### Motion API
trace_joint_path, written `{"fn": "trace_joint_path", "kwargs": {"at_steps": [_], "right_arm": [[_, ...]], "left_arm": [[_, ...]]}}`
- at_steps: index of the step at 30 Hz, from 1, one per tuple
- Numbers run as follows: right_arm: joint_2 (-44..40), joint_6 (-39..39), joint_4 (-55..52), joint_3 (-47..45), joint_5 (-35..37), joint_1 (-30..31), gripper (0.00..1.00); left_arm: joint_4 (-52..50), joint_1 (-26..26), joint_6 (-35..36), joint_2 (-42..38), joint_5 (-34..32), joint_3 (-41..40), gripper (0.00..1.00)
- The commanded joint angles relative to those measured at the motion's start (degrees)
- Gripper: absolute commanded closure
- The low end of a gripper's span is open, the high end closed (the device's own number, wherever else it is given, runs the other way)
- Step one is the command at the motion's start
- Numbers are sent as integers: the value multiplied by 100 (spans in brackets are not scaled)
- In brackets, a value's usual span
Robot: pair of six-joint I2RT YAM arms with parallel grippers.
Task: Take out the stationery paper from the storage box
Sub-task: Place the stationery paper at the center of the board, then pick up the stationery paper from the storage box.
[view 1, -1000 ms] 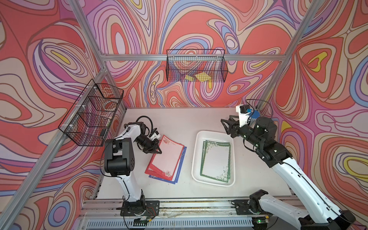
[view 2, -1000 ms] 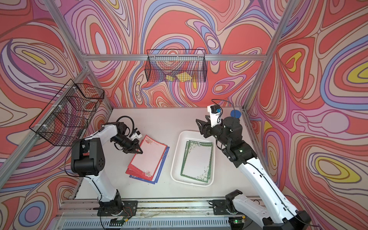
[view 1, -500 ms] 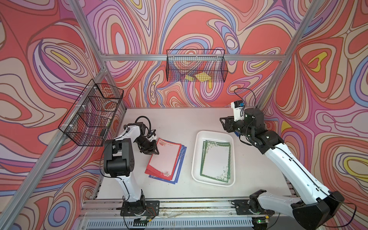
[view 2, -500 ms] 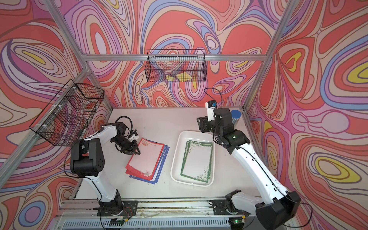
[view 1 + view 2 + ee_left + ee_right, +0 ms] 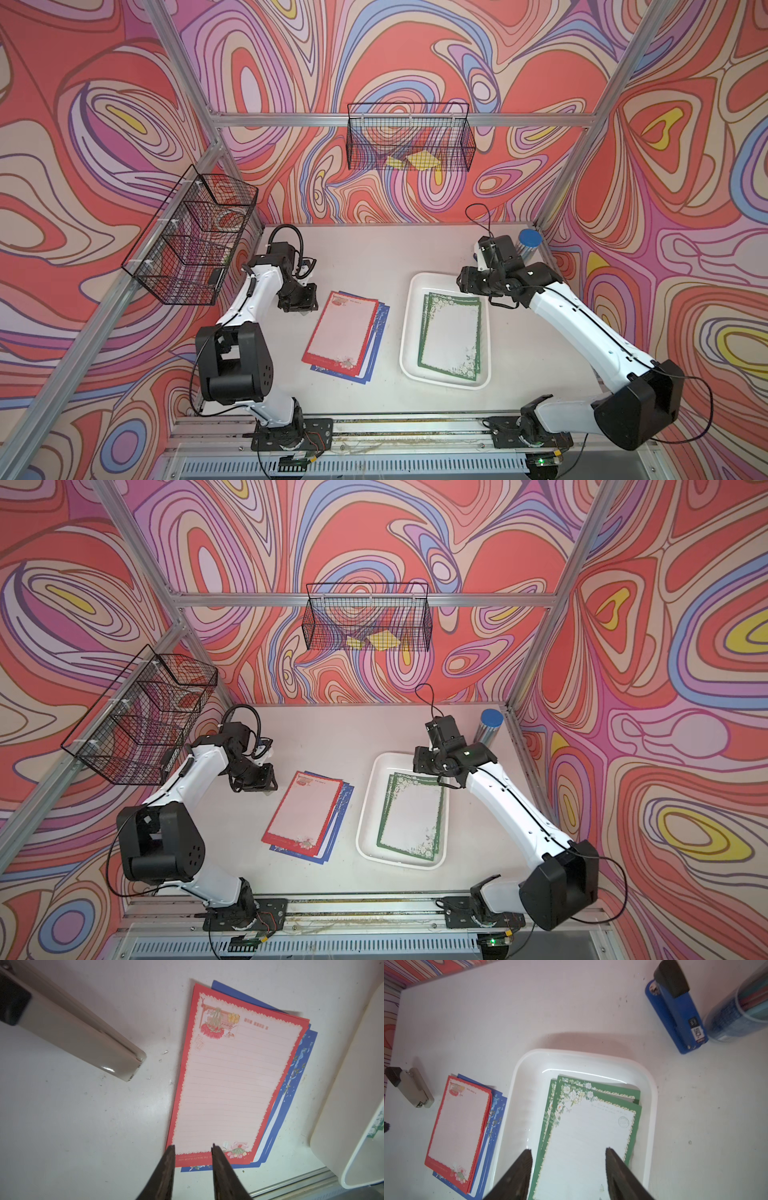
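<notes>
The storage box [image 5: 409, 324] [image 5: 368, 808] [image 5: 517, 1088] is a shallow white tray right of the table's centre. Green-bordered stationery paper [image 5: 451, 336] [image 5: 411, 816] [image 5: 587, 1132] lies inside it. A red-bordered sheet [image 5: 343, 328] [image 5: 305, 810] [image 5: 232, 1084] [image 5: 458, 1124] rests on blue-bordered sheets [image 5: 295, 1084] on the table left of the box. My left gripper [image 5: 297, 305] [image 5: 259, 785] [image 5: 192, 1148] hangs open and empty beside that pile's far left corner. Open too, my right gripper [image 5: 465, 282] [image 5: 419, 764] [image 5: 568, 1150] hovers over the box's far end, above the green sheets.
A grey stapler [image 5: 83, 1043] [image 5: 415, 1089] lies left of the pile. A blue stapler [image 5: 675, 1014] and a blue-lidded pen tube [image 5: 530, 241] [image 5: 490, 725] stand at the back right. Black wire baskets [image 5: 409, 137] [image 5: 191, 241] hang on the back and left walls.
My left gripper has opened, let go of the red-bordered sheet and drawn back slightly to the left. My right gripper has come down from the back towards the box's far end.
</notes>
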Motion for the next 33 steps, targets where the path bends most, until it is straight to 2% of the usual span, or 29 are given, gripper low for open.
{"fn": "trace_joint_path", "kwargs": {"at_steps": [1,3,6,11,13,17,20,23,28,33], "right_arm": [[256,399,-396,-172,52,274,39],[297,488,-367,-226,177,308,39],[254,546,-140,-369,235,309,40],[184,492,-116,-320,735,312,40],[61,356,-82,-304,1044,312,38],[-136,196,-37,-304,1571,299,36],[-211,173,88,-338,1445,304,36],[-282,233,163,-452,1276,299,36],[-445,419,178,-870,1454,235,36],[-651,623,164,-1121,867,146,42]], "left_arm": [[23,34,-187,-393,-137,167,66],[95,-7,-343,-669,136,158,66],[493,-353,-821,-1144,500,-13,66],[1291,-1642,-2174,-1620,724,-212,64],[1527,-2200,-2519,-1601,702,-187,64],[1872,-3237,-3089,-1280,239,-37,62],[1975,-3774,-3316,-839,153,148,61],[2048,-4199,-3391,-476,-40,343,61],[2125,-4560,-3513,156,120,636,61],[1949,-4576,-3293,252,-755,720,61]]}}
